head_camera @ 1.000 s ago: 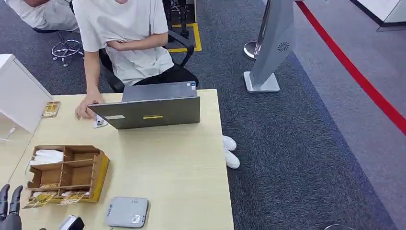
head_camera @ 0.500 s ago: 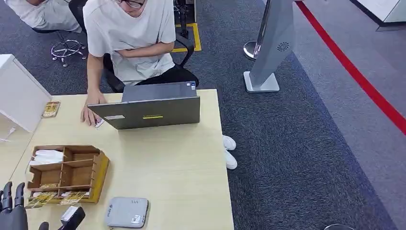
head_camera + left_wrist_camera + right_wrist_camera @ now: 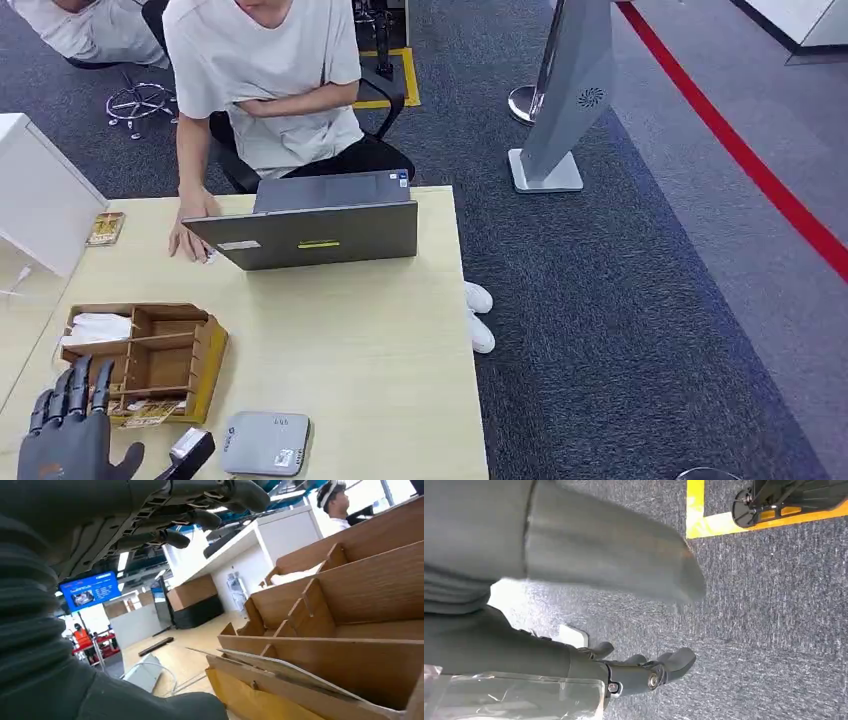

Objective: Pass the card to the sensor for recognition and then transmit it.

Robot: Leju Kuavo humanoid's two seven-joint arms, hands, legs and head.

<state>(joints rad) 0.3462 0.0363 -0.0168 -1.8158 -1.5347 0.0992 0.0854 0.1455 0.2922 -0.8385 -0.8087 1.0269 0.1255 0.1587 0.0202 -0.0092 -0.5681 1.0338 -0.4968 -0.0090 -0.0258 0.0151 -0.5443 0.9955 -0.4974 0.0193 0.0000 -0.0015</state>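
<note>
My left hand (image 3: pixel 70 430) hovers over the table's near left corner, fingers spread and holding nothing, just in front of the wooden organizer (image 3: pixel 150 355). Yellow-printed cards (image 3: pixel 148 407) stick out of the organizer's front slots. In the left wrist view these cards (image 3: pixel 280 667) lie just beyond my left hand (image 3: pixel 150 530), whose fingers and thumb are apart. The grey card sensor (image 3: pixel 265 442) lies flat on the table to the right of that hand. My right hand (image 3: pixel 549 650) hangs over dark carpet, holding nothing, its fingers loosely apart.
A person sits behind an open grey laptop (image 3: pixel 310 225), one hand (image 3: pixel 188 235) resting on the table by a small card (image 3: pixel 208 256). Another card (image 3: pixel 106 228) lies beside a white box (image 3: pixel 40 195) at the far left. The table (image 3: pixel 370 360) ends at its right edge over carpet.
My left hand has come down from the bottom left corner and moved forward and right, toward the organizer's front. The person shifted slightly in the chair.
</note>
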